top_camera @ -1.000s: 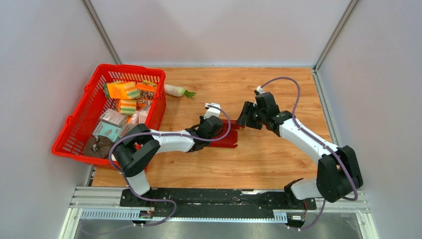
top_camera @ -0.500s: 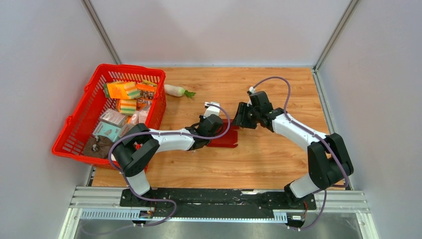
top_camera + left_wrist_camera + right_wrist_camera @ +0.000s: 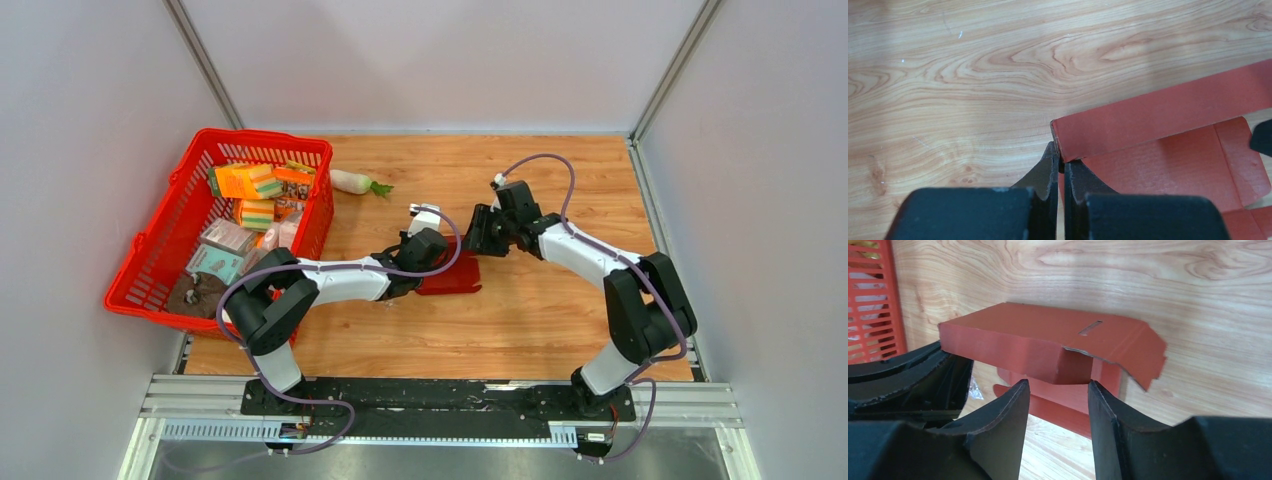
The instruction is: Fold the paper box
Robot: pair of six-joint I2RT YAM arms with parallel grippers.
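The dark red paper box [image 3: 457, 279] lies partly folded mid-table. In the left wrist view one long wall of the paper box [image 3: 1158, 112] stands up, and my left gripper [image 3: 1062, 159] is shut on that wall's near corner. My left gripper [image 3: 432, 270] meets the box from the left. My right gripper [image 3: 473, 240] hovers at the box's far right end. From the right wrist the paper box [image 3: 1013, 342] shows a raised panel and a slotted flap [image 3: 1120, 340]. The right gripper [image 3: 1055, 387] is open just short of it, with only table and the box's lower flap between its fingers.
A red mesh basket [image 3: 150, 270] holding several packets stands at the left, its wall also visible as the basket [image 3: 870, 300] in the right wrist view. A white radish [image 3: 352, 181] lies to the right of it on the wooden table.
My right gripper has moved left, closer to the box's right end, and its jaws have narrowed somewhat. The left gripper has kept its pinch on the box.
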